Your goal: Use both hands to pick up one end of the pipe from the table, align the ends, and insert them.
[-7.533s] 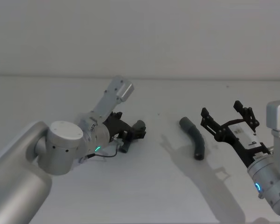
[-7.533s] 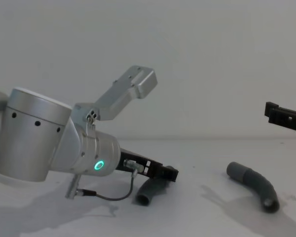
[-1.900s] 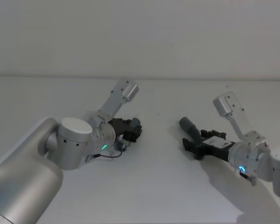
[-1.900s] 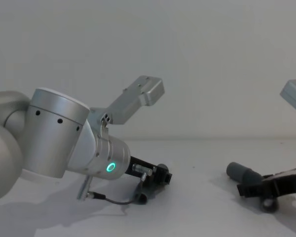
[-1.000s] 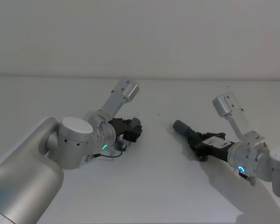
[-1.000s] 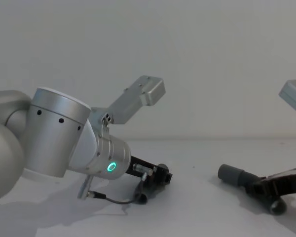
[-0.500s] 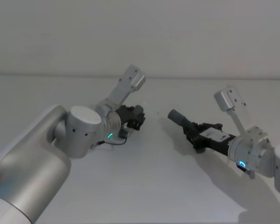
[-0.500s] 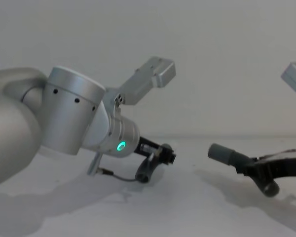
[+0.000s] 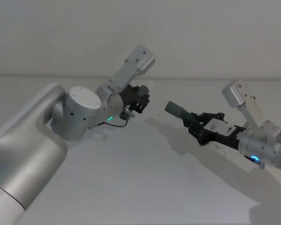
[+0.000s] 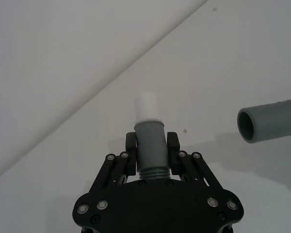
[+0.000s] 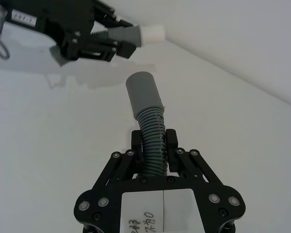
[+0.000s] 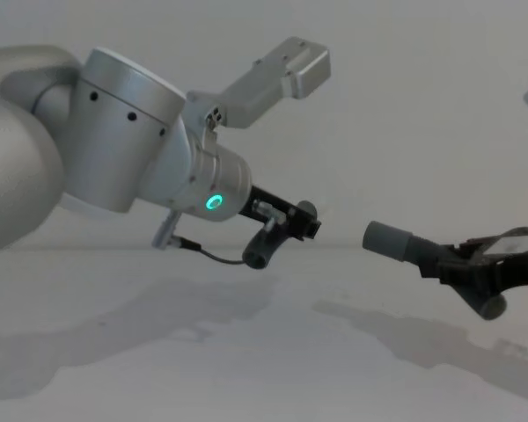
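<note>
Above the plain white table [image 9: 131, 187], both pieces of the pipe [image 9: 174, 109] hang in the air, so I think the job is at the lining-up step. The black two-fingered left hand [image 10: 152, 144] is clamped tight on a short grey tube piece [image 10: 150, 155] with a white tip [image 10: 146, 104]. The black right hand [image 11: 154, 141] squeezes a ribbed dark grey tube piece [image 11: 153, 127] with a wide smooth collar [image 11: 143, 92]. Tip and collar are near but apart, and the collar's open mouth sits off to one side (not face to face yet). Next, the hands likely need to turn until tip and mouth line up straight, then push together slowly.
</note>
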